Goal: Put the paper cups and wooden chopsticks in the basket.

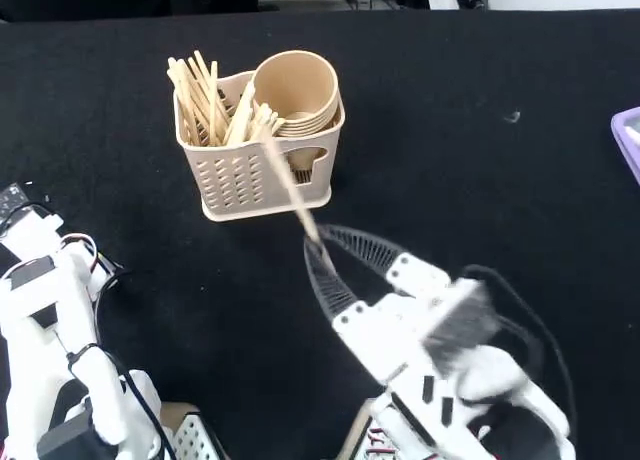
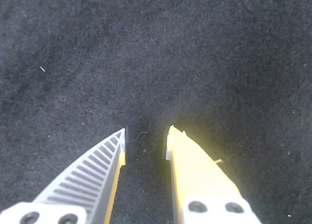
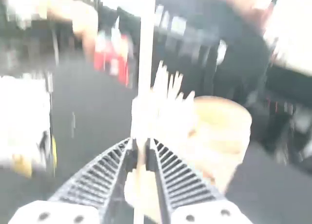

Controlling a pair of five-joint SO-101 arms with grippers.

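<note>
Right gripper (image 1: 316,242): I see it pinched on one held chopstick (image 1: 290,185), just in front of the basket, with the ribbed fingers meeting at the stick's lower end. My right wrist view shows the same: tips (image 3: 140,148) pressed against the stick (image 3: 145,63) from both sides.

Held chopstick: it is tilted, its upper end leaning toward the basket and crossing the front wall in the high view. I cannot tell whether it touches the rim.

Basket (image 1: 240,185): it stands upright on the black cloth (image 1: 480,200), nearer the far side of the table, with its perforated front wall facing the arms.

Paper cups (image 1: 297,88): they are nested in a stack, mouth up, in the basket's right-hand compartment, and they rise above the rim.

Chopstick bundle (image 1: 203,100): it stands in the left-hand compartment, fanned out past the rim.

Room on the right: cloth runs from the basket to a purple object (image 1: 628,140) at the table's right edge, well apart from the basket.

Room on the left: there is cloth between the basket and the left arm (image 1: 45,320), which sits at the near left corner.

Left gripper (image 2: 146,136): the fingers are a little apart with nothing between them, and it points at the cloth.
</note>
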